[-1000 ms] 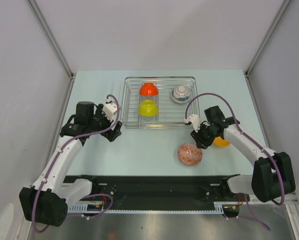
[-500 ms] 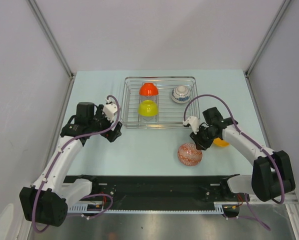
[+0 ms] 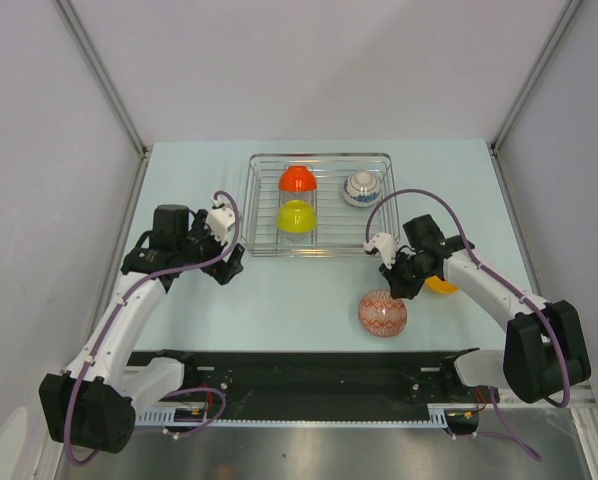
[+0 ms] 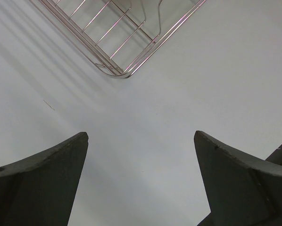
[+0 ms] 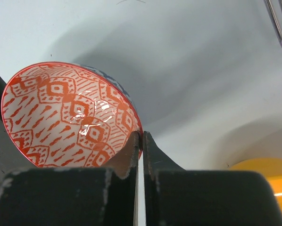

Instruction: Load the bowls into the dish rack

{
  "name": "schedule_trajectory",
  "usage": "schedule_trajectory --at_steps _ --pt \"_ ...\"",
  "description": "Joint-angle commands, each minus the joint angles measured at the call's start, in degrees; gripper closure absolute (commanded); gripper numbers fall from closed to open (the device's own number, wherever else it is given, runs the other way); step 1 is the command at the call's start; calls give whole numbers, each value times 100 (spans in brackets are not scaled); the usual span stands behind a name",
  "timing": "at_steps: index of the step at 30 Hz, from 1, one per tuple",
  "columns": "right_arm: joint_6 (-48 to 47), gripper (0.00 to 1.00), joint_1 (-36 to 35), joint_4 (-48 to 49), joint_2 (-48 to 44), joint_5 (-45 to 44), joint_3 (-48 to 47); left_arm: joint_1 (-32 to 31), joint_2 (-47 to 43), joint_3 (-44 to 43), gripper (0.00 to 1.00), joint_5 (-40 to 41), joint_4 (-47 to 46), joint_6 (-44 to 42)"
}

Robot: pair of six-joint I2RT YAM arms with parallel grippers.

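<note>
**Item: dish rack.** Stands mid-desk toward the far edge of the desk. It holds an orange bowl, a yellow bowl and a white-and-blue bowl.

**Item: patterned bowl.** On the desk toward the near edge, right of centre, outside the rack.

**Item: amber bowl.** Just beside the right arm, toward the right edge, outside the rack.

**Item: right claw.** Fingers drawn almost together at the patterned bowl's rim. Whether any rim sits between them cannot be told.

**Item: left claw.** Spread wide, empty, above bare desk by the rack's near-left corner.

**Hazards (judged):**
- If the right claw closed beside the rim, a lift comes up empty or shoves the bowl.
- A thin edge pinch on glazed ware may slip mid-carry, so the bowl drops or swings.
- The carry could clip the rack's raised near wall.
- The amber bowl, close by the arm, could be knocked.
</note>
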State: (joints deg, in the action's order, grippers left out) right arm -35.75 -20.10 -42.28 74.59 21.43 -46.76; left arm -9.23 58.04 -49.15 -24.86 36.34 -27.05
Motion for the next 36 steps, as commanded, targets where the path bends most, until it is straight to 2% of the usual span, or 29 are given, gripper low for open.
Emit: schedule_trajectory --at_steps 1,11,24,31,36 --pt "-46 100 -47 -105 12 -7 -61 18 -135 19 0 -186 -144 -37" --pt "32 100 -91 -315 -356 2 -482 18 -126 -16 0 -124 -101 -81" --pt "94 100 -548 -518 -858 -1096 -2011 18 -74 -43 0 -63 -127 -55" --pt "-20 100 -768 -88 -604 -1905 -2635 18 -91 -51 0 78 -74 -116" --pt "-187 100 -847 456 -103 -2520 -3101 27 -91 -60 0 157 -30 -125"
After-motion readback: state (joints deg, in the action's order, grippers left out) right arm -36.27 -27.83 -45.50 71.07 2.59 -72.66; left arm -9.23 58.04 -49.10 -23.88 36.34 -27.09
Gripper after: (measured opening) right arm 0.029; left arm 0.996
